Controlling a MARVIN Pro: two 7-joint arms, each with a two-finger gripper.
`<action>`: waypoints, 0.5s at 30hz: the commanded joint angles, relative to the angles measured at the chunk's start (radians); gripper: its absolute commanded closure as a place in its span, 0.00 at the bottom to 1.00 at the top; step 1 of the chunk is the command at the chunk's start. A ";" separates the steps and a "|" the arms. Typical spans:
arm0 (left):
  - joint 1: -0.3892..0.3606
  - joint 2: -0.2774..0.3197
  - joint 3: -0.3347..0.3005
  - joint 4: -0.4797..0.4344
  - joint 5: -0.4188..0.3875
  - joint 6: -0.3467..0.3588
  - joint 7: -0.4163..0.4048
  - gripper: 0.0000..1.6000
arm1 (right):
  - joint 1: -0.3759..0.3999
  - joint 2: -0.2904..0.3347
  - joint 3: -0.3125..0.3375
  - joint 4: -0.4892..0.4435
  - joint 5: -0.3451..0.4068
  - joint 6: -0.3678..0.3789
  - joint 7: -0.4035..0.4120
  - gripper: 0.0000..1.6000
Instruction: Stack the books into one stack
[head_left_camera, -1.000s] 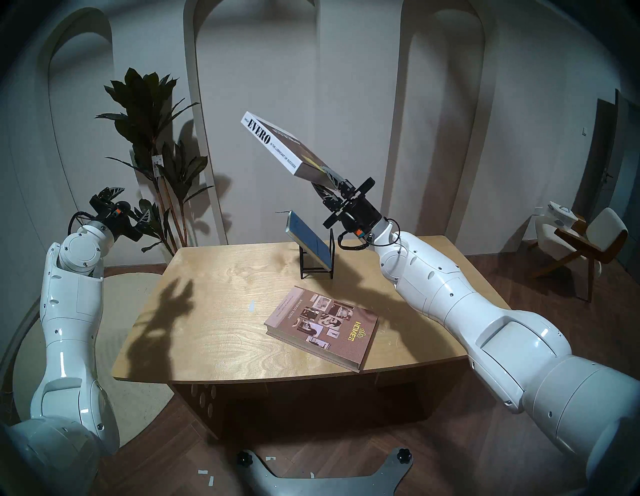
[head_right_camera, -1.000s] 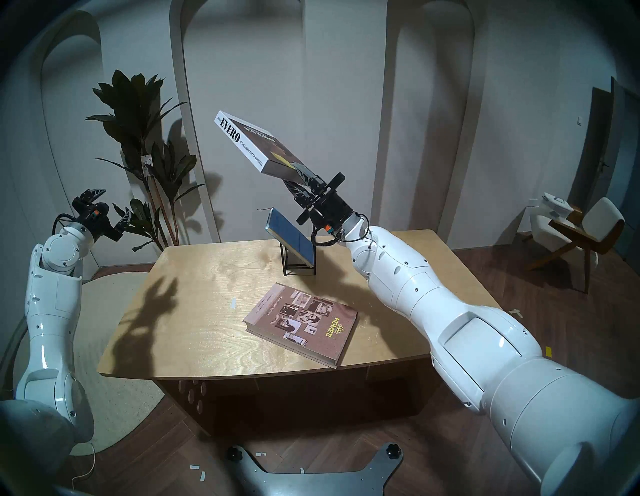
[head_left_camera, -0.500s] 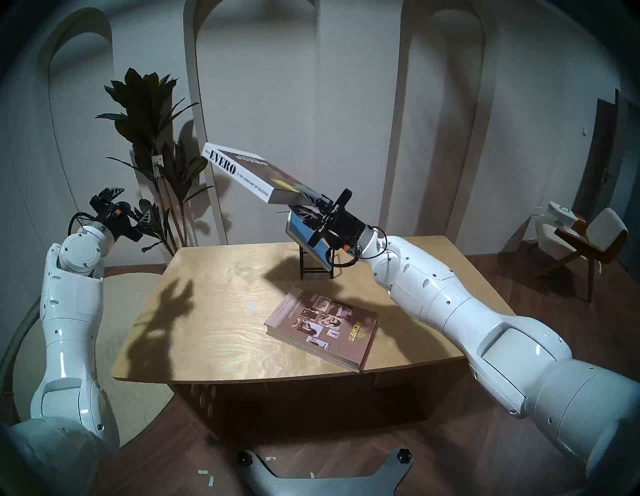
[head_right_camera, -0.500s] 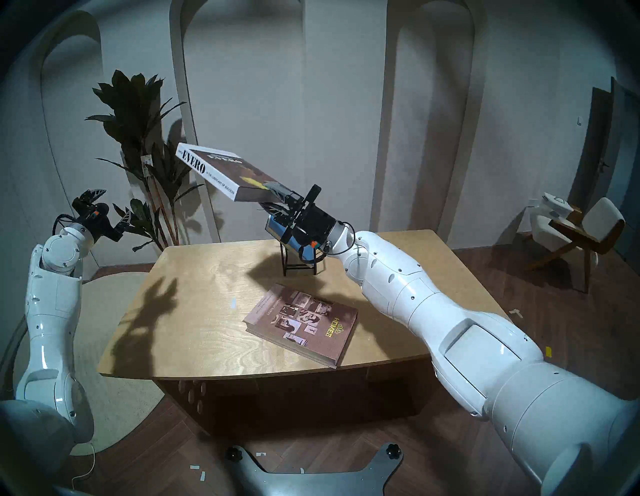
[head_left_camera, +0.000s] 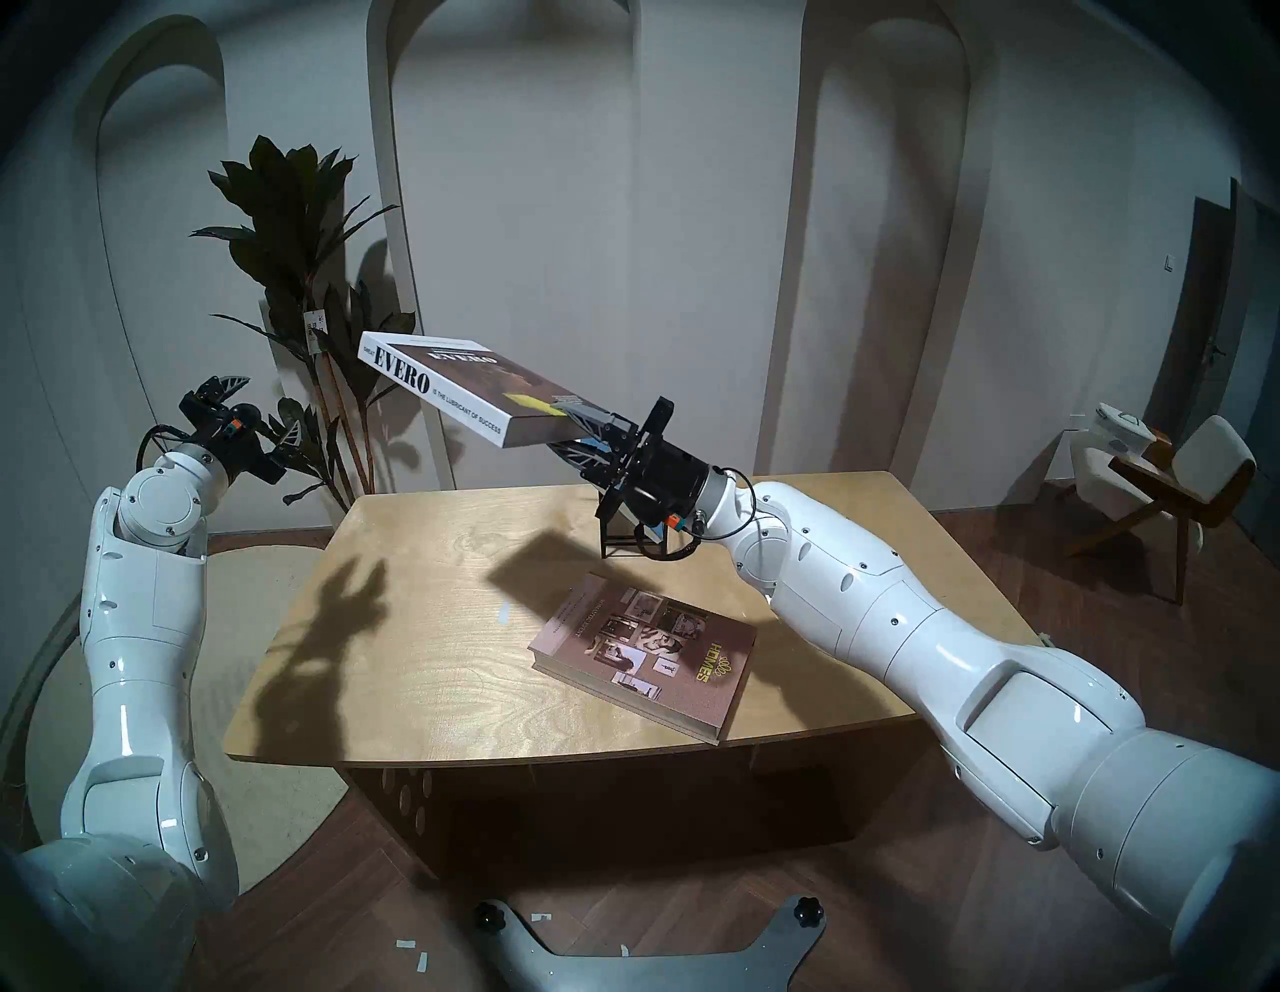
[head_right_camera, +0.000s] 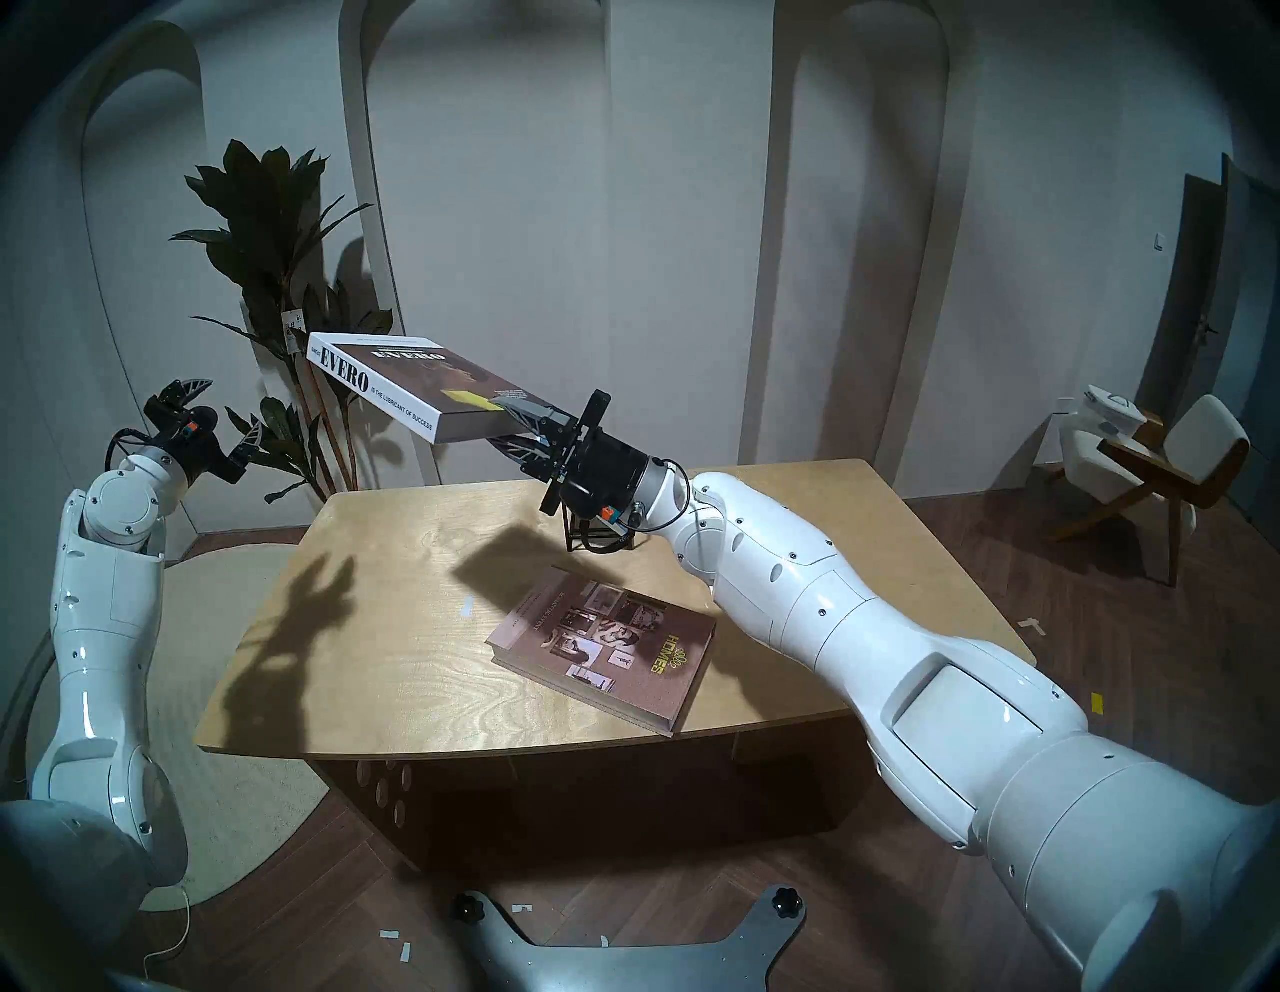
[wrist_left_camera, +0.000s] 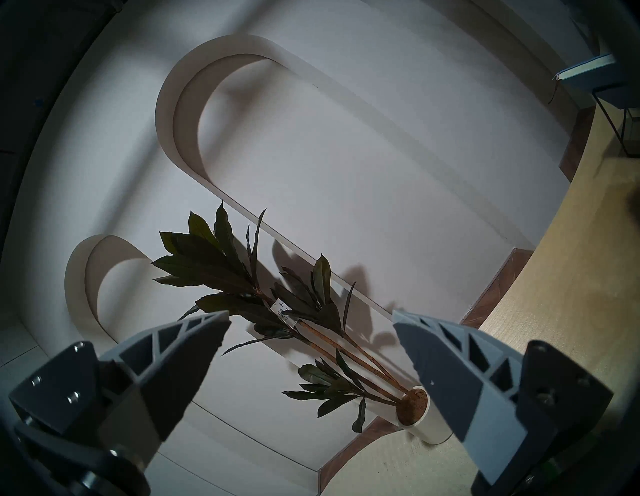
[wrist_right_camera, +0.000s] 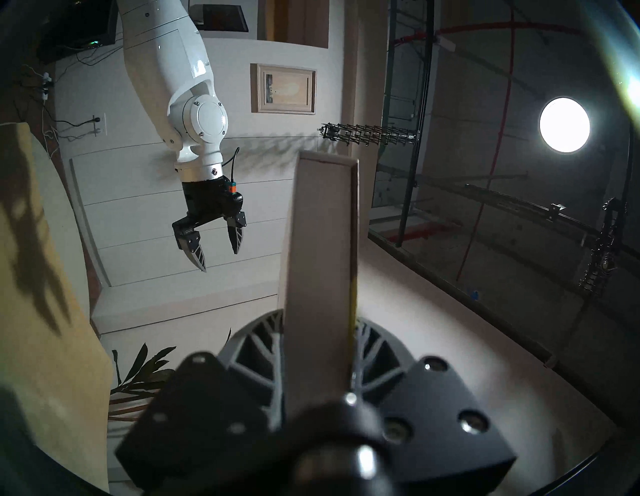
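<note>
The pale wooden counter (head_left_camera: 429, 623) fills mid-frame. On it at lower centre lies the large mauve-brown "HOMES" book (head_left_camera: 644, 654). My right jaws (head_left_camera: 578, 433) pinch the brown white-spined "EVERO" book (head_left_camera: 457, 384), now lower and flatter, upper centre: nearing placement. My left jaws (head_left_camera: 256, 415) hang spread, far left.

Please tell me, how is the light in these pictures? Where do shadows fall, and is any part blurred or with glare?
Head views: dim room, dark fisheye rim; the held EVERO book throws a hard shadow on the table and over a corner of the HOMES book. Right wrist view: a ceiling lamp glares; the nearest part of the right gripper is out of focus. Left wrist view: sharp, evenly lit.
</note>
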 joint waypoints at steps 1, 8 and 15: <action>-0.022 0.011 -0.002 -0.018 0.000 -0.003 0.004 0.00 | -0.025 0.070 0.033 -0.032 0.020 0.039 0.007 1.00; -0.023 0.012 -0.002 -0.018 -0.002 -0.005 0.004 0.00 | -0.048 0.106 0.041 -0.082 0.029 0.064 0.045 1.00; -0.021 0.012 -0.002 -0.017 -0.003 -0.005 0.004 0.00 | -0.068 0.129 0.040 -0.135 0.033 0.078 0.078 1.00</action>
